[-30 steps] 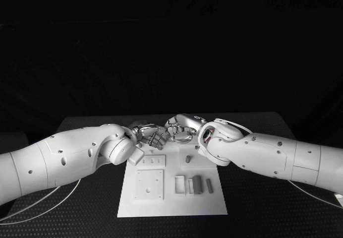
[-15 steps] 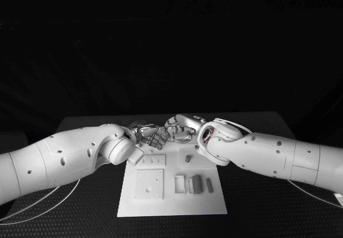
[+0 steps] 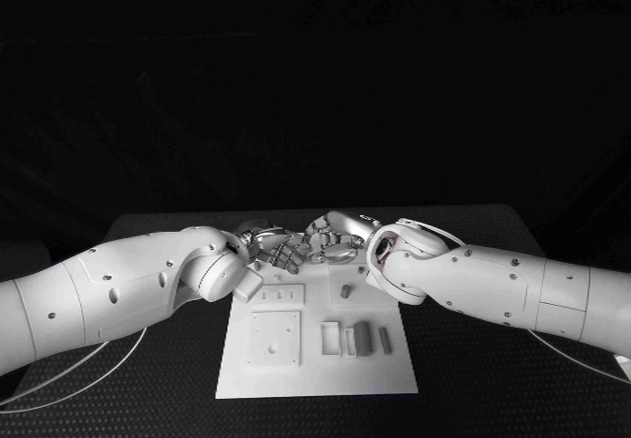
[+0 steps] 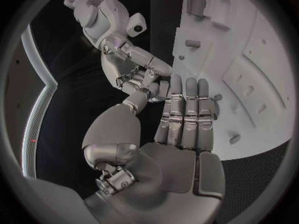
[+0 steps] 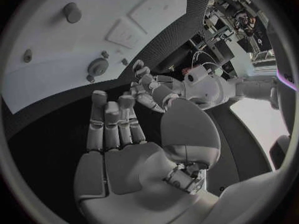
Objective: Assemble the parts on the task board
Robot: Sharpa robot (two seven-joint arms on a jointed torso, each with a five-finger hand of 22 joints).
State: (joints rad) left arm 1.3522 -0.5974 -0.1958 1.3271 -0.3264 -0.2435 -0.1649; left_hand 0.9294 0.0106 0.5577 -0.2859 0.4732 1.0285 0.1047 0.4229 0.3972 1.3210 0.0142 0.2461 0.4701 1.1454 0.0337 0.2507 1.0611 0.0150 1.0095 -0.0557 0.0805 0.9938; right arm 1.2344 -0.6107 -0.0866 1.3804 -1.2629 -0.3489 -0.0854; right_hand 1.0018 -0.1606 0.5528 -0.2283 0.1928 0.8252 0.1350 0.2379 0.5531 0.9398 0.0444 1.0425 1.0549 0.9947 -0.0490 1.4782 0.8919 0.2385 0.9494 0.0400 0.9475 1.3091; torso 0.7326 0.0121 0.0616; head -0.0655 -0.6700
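Silver left hand (image 3: 273, 248) and right hand (image 3: 338, 237) meet fingertips over the task board (image 3: 315, 370); any held part can't be made out.

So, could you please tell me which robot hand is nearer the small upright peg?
Right. The right robot hand hovers just beyond the small upright peg; the left robot hand is farther off.

Black textured table (image 3: 487, 383), dark backdrop behind, cluttered bright room beyond (image 5: 239, 20)

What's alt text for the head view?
Two silver hands, left hand and right hand, meet fingertip to fingertip above the far end of the white task board on a black table. Small grey parts sit on the board.
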